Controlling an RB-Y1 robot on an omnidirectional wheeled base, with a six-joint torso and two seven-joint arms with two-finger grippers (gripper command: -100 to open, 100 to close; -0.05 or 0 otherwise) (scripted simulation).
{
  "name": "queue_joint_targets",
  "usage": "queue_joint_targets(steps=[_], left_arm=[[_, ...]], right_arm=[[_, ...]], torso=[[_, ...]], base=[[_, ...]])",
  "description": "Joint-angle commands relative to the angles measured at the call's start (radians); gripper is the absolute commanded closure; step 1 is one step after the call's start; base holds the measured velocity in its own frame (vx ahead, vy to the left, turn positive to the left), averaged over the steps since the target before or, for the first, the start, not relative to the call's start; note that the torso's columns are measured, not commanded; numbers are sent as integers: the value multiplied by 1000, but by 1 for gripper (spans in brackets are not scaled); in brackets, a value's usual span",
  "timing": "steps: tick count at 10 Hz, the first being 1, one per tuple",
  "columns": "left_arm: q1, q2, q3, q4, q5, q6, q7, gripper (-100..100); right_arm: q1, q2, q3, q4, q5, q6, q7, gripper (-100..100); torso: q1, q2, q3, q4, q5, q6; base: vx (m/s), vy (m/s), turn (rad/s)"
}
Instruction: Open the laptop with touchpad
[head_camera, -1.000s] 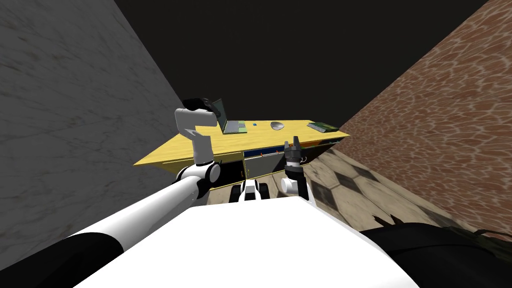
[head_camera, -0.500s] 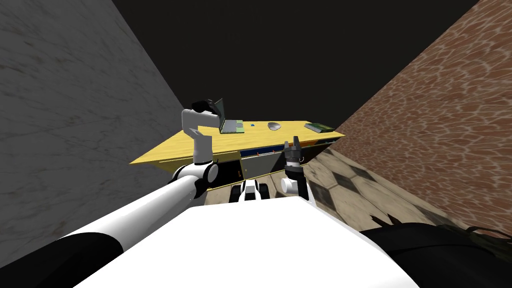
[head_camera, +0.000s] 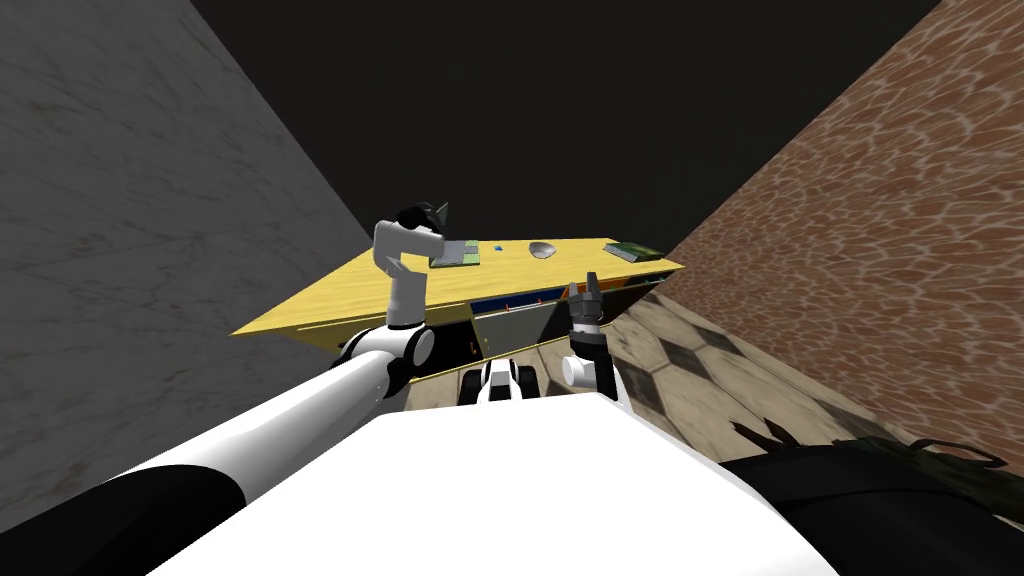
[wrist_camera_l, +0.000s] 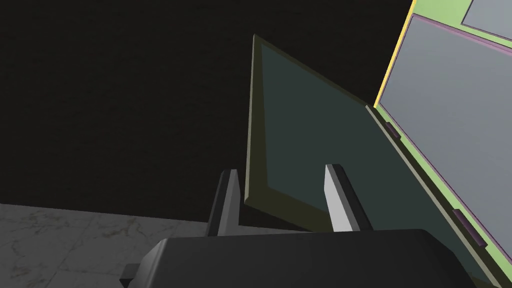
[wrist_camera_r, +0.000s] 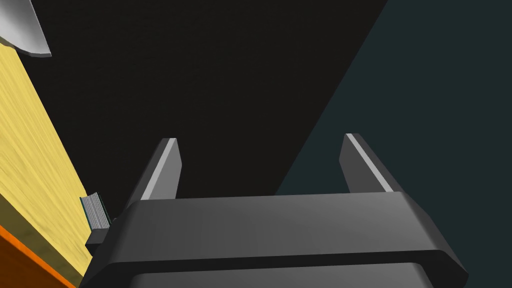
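The left gripper (wrist_camera_l: 281, 170) is open around the free corner of the laptop (head_camera: 455, 252) lid (wrist_camera_l: 310, 130), judged thin, stiff, light and smooth; the right gripper (wrist_camera_r: 260, 140) hangs open.

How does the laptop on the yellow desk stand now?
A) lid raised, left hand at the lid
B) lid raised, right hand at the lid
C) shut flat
A: the lid stands up from the laptop with the left hand at its edge; the right hand hangs in front of the desk.
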Motion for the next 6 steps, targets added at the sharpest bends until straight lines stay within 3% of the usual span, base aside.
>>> queue_joint_targets(steps=[1,6], left_arm=[[22,20,-37,42,-28,-47,-53,100],[58,54,-99,111,-75,-124,-141,100]], right_arm=[[0,0,0,0,0,0,0,0],[0,0,0,0,0,0,0,0]], torso=[[1,2,1,0,1,-1],[-1,0,0,2,-1,0]], base=[[-5,-78,-28],[-7,-68,-6]])
